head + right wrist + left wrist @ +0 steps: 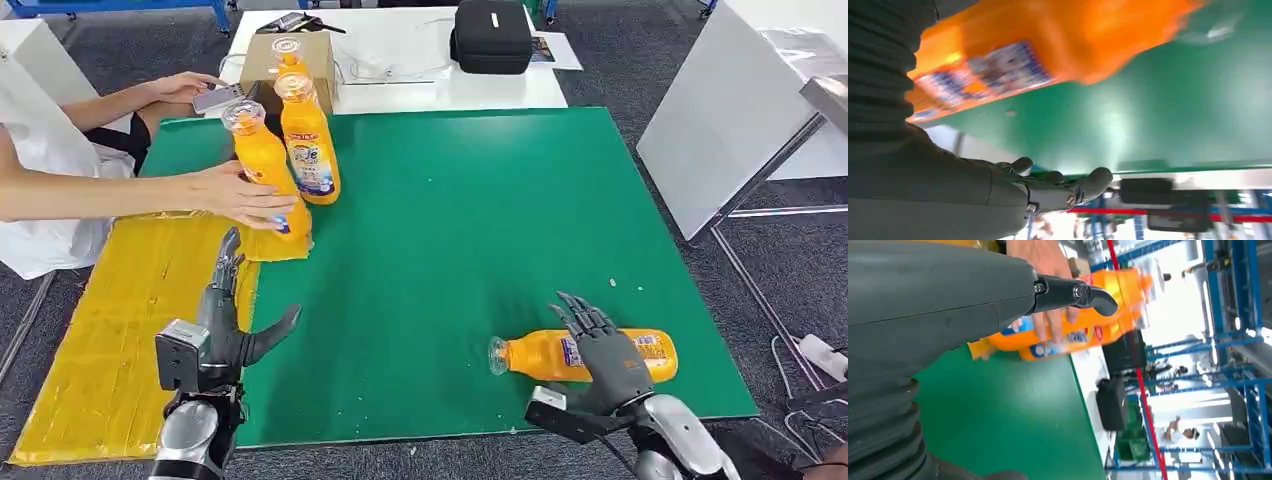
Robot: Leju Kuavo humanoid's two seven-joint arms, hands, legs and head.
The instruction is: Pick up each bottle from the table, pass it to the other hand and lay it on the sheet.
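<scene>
An orange bottle [535, 355] lies on its side near the front right of the green mat [450, 220], cap to the left. My right hand [605, 350] is over its labelled half with fingers stretched out and not closed; close up the bottle [1048, 50] lies under the palm, thumb [1063, 192] apart. My left hand [225, 325] is spread, holding nothing, at the edge of the yellow sheet [120, 320]. A person's hand [245, 195] grips an upright orange bottle [262, 160] at the sheet's far corner, also seen from the wrist as a bottle [1073, 335]. A second upright bottle [310, 145] stands beside it.
A third bottle [290, 55] stands against a cardboard box [320, 60] behind the mat. A black case [492, 35] lies on the white table beyond. A white board [720, 110] leans at the right. The person sits at the left, holding a phone [218, 97].
</scene>
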